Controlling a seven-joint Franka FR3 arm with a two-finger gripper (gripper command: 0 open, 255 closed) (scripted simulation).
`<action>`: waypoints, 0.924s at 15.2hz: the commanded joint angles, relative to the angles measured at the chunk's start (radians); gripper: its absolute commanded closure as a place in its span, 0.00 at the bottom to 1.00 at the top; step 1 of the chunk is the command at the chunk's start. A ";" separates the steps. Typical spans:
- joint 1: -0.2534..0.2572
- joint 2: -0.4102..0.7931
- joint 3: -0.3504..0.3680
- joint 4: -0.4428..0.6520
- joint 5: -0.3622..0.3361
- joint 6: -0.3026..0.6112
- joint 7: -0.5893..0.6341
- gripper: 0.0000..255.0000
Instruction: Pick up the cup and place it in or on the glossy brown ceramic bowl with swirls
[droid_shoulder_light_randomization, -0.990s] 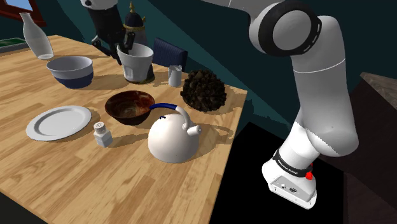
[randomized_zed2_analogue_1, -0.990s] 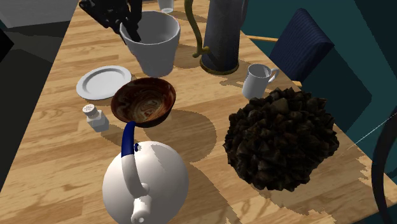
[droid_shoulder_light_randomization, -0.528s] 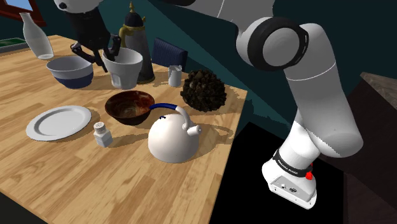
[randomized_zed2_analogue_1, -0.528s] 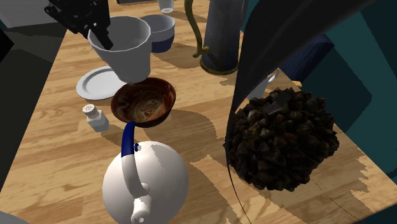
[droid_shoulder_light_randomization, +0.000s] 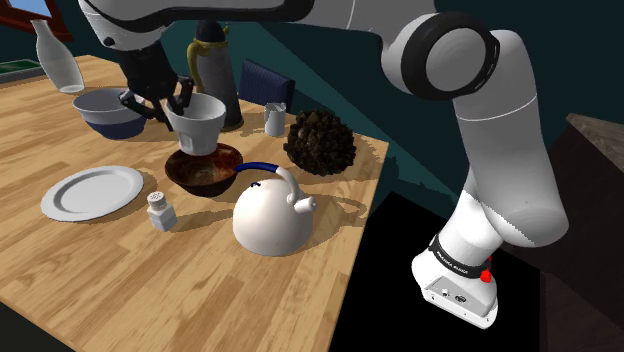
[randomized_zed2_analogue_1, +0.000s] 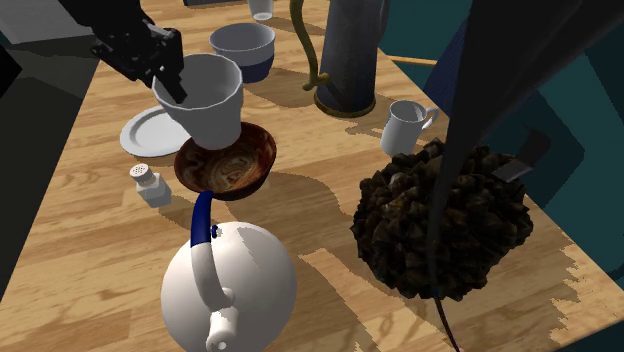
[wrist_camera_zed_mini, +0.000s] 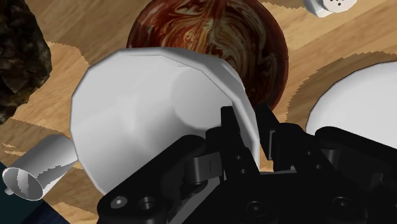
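Observation:
A large white cup (droid_shoulder_light_randomization: 198, 123) hangs just above the glossy brown swirled bowl (droid_shoulder_light_randomization: 204, 170), tilted a little, its base over the bowl's opening. My black gripper (droid_shoulder_light_randomization: 176, 101) is shut on the cup's rim, one finger inside and one outside. From the second exterior view the cup (randomized_zed2_analogue_1: 206, 101) covers the far part of the bowl (randomized_zed2_analogue_1: 237, 166), with the gripper (randomized_zed2_analogue_1: 168, 76) on the rim's left. In the wrist view the gripper (wrist_camera_zed_mini: 252, 132) clasps the cup (wrist_camera_zed_mini: 146, 108) wall, and the bowl (wrist_camera_zed_mini: 212, 33) lies beyond it.
A white kettle (droid_shoulder_light_randomization: 268, 216) with a blue handle stands right beside the bowl. A white plate (droid_shoulder_light_randomization: 92, 192), a shaker (droid_shoulder_light_randomization: 161, 210) and a blue-white bowl (droid_shoulder_light_randomization: 109, 109) lie to the shoulder view's left. A dark spiky ball (droid_shoulder_light_randomization: 320, 142), a small mug (droid_shoulder_light_randomization: 275, 120) and a tall dark pot (droid_shoulder_light_randomization: 213, 62) stand behind.
The gripper has carried the cup from beside the tall pot, past the blue-white bowl, and down over the brown bowl. Its grip on the rim has stayed the same.

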 joint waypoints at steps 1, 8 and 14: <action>-0.009 -0.014 0.002 -0.052 0.002 0.037 0.008 1.00; -0.024 -0.026 0.003 -0.155 0.002 0.125 0.028 1.00; -0.024 -0.026 0.003 -0.155 0.002 0.125 0.028 1.00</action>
